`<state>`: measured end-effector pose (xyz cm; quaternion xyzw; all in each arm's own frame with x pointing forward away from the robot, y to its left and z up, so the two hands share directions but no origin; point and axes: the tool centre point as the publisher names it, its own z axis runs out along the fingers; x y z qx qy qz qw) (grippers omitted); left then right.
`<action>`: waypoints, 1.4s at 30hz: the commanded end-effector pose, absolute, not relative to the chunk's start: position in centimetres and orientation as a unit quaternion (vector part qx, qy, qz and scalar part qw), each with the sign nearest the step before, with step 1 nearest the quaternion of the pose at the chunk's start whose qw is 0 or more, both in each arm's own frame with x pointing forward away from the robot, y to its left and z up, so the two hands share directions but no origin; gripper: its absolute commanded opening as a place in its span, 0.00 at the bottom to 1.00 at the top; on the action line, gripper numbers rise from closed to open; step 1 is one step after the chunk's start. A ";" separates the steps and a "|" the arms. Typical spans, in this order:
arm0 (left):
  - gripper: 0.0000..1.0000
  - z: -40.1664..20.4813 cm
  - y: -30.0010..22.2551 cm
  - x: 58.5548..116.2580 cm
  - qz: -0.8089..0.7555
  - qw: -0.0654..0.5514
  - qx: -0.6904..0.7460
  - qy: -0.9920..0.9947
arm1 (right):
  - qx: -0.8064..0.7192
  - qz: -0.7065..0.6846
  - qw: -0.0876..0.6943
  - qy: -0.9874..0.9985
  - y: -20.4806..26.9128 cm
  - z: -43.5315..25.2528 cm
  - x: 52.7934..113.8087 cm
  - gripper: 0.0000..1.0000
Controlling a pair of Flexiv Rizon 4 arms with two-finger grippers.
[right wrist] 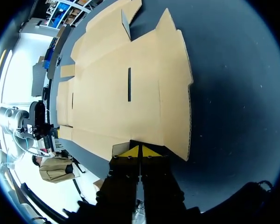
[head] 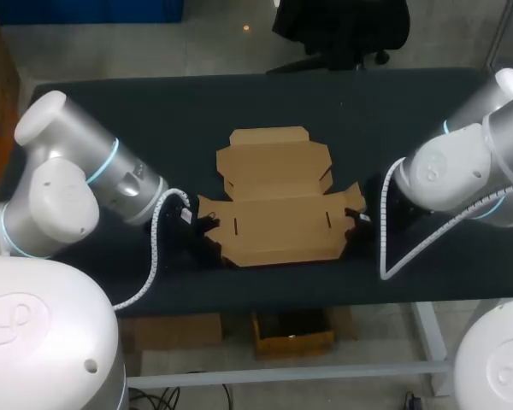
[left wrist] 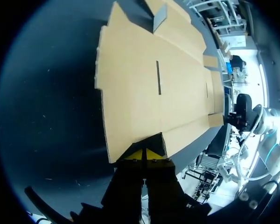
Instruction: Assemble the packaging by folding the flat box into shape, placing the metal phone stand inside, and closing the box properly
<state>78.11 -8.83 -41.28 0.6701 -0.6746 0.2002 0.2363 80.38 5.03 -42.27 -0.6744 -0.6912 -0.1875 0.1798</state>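
Note:
A flat brown cardboard box (head: 278, 213) lies unfolded in the middle of the dark table, its lid panel (head: 274, 158) toward the far side. My left gripper (head: 207, 225) is shut, its tips at the box's left side flap. My right gripper (head: 356, 220) is shut at the right side flap. In the left wrist view the closed yellow tips (left wrist: 143, 155) touch the near edge of the box (left wrist: 149, 84). The right wrist view has the closed tips (right wrist: 139, 151) at the edge of the box (right wrist: 126, 93). No metal phone stand shows in any view.
The dark table (head: 368, 120) extends bare on the near and far sides of the box. Each arm's white cable (head: 158, 248) hangs near the table's front edge. My other arm's gripper (left wrist: 238, 116) shows across the box in the left wrist view.

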 end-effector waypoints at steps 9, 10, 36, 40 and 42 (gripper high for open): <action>0.00 -41.2 -9.7 78.4 0.194 0.228 0.671 -0.679 | -0.673 -0.185 0.182 -0.693 5.2 -42.4 80.3 0.00; 0.00 -41.2 -9.7 78.3 0.193 0.228 0.671 -0.679 | -0.673 -0.185 0.182 -0.693 5.2 -42.4 80.3 0.00; 0.00 -40.4 -10.8 78.4 0.179 0.181 0.678 -0.690 | -0.674 -0.181 0.179 -0.694 5.2 -42.2 80.1 0.00; 0.00 -40.4 -10.7 78.5 0.177 0.176 0.682 -0.687 | -0.674 -0.179 0.178 -0.694 5.1 -42.2 80.2 0.00; 0.00 -40.4 -10.6 78.5 0.177 0.176 0.683 -0.686 | -0.675 -0.179 0.177 -0.694 5.1 -42.1 80.3 0.00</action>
